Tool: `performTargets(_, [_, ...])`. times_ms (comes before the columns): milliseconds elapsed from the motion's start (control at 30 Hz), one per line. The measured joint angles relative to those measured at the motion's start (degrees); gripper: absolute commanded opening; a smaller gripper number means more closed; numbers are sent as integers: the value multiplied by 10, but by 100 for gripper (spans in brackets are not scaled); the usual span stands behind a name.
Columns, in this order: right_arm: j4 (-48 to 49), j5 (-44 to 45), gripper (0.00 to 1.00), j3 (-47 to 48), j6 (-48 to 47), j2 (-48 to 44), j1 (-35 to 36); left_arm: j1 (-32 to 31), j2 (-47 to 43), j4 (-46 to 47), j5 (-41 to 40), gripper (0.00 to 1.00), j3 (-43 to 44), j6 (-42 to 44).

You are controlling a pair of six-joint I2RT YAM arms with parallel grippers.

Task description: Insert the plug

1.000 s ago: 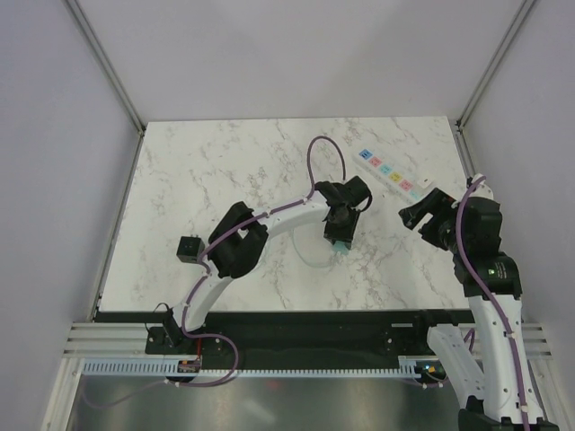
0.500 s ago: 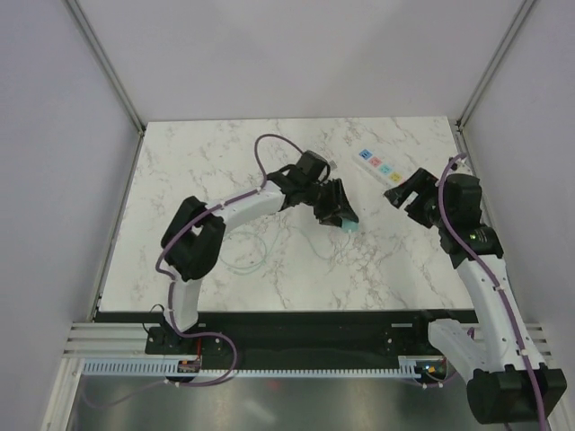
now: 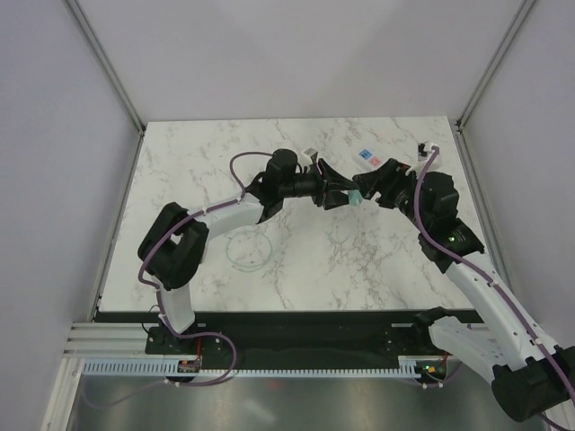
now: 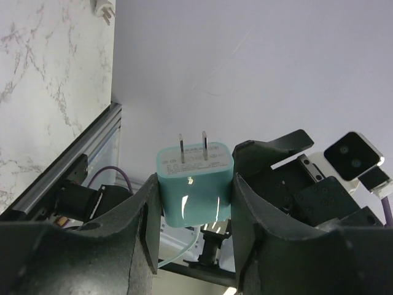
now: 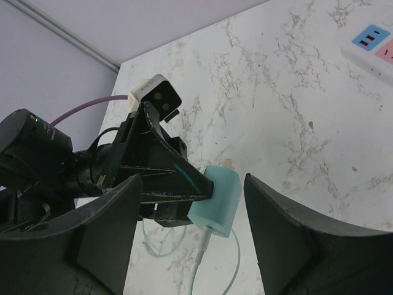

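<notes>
The plug [image 4: 195, 184] is a teal block with two metal prongs and a pale-green cable [image 3: 247, 250] at its back, not a black one. My left gripper [image 4: 195, 181] is shut on its sides and holds it in the air above the table's right middle [image 3: 357, 196]. My right gripper [image 5: 193, 181] is open, its fingertips just short of the plug [image 5: 218, 193] and clear of it. The white power strip [image 3: 368, 159] with coloured squares lies just behind, mostly hidden by the right arm.
The cable coils loosely on the marble table [image 3: 198, 180] at front left. A small white plug-like piece [image 3: 310, 154] lies near the table's right edge, at the back. The table's metal frame edge [image 3: 463, 135] runs close by on the right.
The left arm carried the plug right and back, up to the right gripper. The right gripper moved left over the power strip, now nears the plug, and has narrowed a little.
</notes>
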Motion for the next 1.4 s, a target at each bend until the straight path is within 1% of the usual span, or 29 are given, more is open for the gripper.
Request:
performTargets(133, [12,45,74,-13,-16,0,48,1,0,24,-1,2,-22,-30])
performTargets(200, [12,71,71,-14,-24,2,69,3,0,35,-3,2,-34,-42])
performTargets(267, [13,101,66,-14,-33,3,91,3,0,42,-10,2,-43,-50])
performTargets(333, [13,127,64,-16,-40,5,107,4,0,44,-15,2,-48,-57])
performTargets(500, [13,162,62,-23,-51,6,129,6,0,51,-17,2,-52,-68])
performTargets(667, [8,171,67,-43,-54,-4,132,12,-1,59,-17,2,-52,-74])
performTargets(867, [9,170,62,-45,-58,-3,132,20,-10,59,-22,2,-58,-75])
performTargets(1200, [32,171,51,-45,-58,47,143,23,-18,63,-30,2,-68,-78])
performTargets(1367, [46,184,50,-45,-58,66,152,23,-18,69,-30,2,-73,-83])
performTargets(1400, [48,186,49,-45,-58,70,155,23,-18,73,-31,2,-76,-84])
